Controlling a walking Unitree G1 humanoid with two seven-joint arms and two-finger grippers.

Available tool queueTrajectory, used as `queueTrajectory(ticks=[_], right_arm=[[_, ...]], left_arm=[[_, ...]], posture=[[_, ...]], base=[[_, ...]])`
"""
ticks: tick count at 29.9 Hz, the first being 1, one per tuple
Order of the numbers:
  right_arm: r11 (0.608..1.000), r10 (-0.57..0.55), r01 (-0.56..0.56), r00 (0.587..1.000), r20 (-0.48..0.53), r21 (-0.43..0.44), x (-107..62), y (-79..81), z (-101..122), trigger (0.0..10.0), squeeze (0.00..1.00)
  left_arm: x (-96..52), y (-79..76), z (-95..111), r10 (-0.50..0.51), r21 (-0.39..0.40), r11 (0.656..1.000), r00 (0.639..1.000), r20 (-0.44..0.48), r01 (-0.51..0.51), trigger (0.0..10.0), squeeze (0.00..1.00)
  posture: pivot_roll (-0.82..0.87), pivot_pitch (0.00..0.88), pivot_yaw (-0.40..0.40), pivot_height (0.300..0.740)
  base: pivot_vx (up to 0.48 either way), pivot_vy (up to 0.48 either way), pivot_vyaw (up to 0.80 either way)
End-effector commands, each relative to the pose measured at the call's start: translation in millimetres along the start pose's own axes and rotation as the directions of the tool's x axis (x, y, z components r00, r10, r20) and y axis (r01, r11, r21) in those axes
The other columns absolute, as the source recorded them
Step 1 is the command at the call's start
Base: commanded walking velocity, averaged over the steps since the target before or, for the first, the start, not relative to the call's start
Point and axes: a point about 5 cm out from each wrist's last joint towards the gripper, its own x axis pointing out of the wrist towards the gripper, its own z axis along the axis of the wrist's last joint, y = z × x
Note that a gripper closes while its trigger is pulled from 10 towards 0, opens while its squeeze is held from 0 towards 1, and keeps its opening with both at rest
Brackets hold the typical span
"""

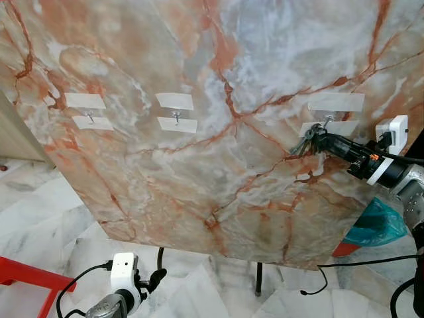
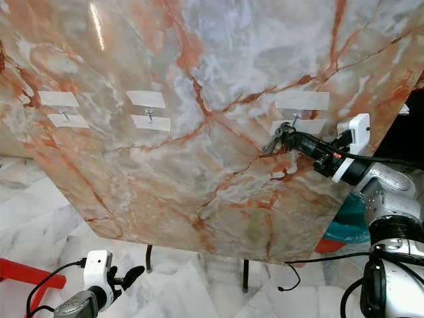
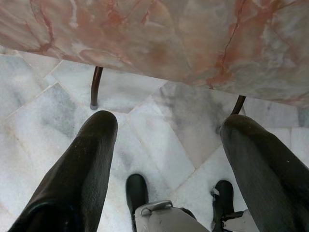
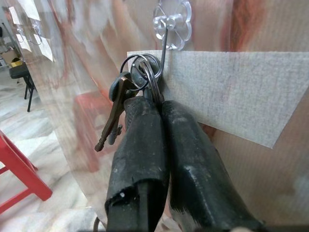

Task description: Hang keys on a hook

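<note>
The right gripper (image 4: 153,104) is raised to the marble panel (image 1: 218,179) with its two black fingers (image 4: 140,145) pressed together, no gap showing between them, pinching the ring of the keys (image 4: 137,79). The keys sit at the fingertips, just below the clear hook (image 4: 170,21), which is the right-hand one of three hooks on the panel. The wire of that hook runs down from its clear flower-shaped base and passes right beside the key ring. Whether the ring is already threaded over the wire or merely lies against it cannot be told.

One key blade (image 4: 112,118) hangs down and away from the ring, its long axis tilted off vertical, clear of the tape strip (image 4: 231,92) below the hook.

Judgement: the coming move turns on the ring's position relative to the hook tip; the ring must sit over the upturned wire before the pinch is released.

The left gripper (image 3: 164,159) hangs low, below the panel's lower edge, fingers spread wide and holding nothing. The right arm is the nearer and the only one engaged.
</note>
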Motion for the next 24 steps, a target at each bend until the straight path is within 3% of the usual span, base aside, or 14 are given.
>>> queueTrajectory(ticks=[1, 2, 3, 24], right_arm=[[1.0, -0.005, 0.005, 1.0, -0.015, -0.009, 0.8, -0.1, -1.2, 10.0, 0.3], [1.0, -0.005, 0.005, 1.0, -0.015, -0.009, 0.8, -0.1, -1.2, 10.0, 0.3], [1.0, -0.004, 0.004, 1.0, -0.016, -0.011, 0.8, -0.1, -1.2, 10.0, 0.97], [0.999, -0.015, 0.014, 0.999, -0.039, -0.034, -1.5, -0.7, -3.0, 10.0, 1.0]], left_arm=[[-1.8, 4.5, -0.7, 0.008, 0.012, 1.0, 1.0, -0.014, -0.008, 10.0, 0.0], [-1.8, 4.5, -0.7, 0.008, 0.012, 1.0, 1.0, -0.014, -0.008, 10.0, 0.0], [-1.8, 4.5, -0.7, 0.008, 0.012, 1.0, 1.0, -0.014, -0.008, 10.0, 0.0], [-1.8, 4.1, -1.0, 0.006, 0.013, 1.0, 1.0, -0.014, -0.006, 10.0, 0.0]], posture=[[0.08, 0.068, 0.075, 0.74], [0.08, 0.068, 0.075, 0.74], [0.08, 0.068, 0.075, 0.74], [0.07, 0.075, 0.076, 0.74]], base=[[0.0, 0.0, 0.0], [0.0, 0.0, 0.0], [0.0, 0.0, 0.0], [0.0, 0.0, 0.0]])
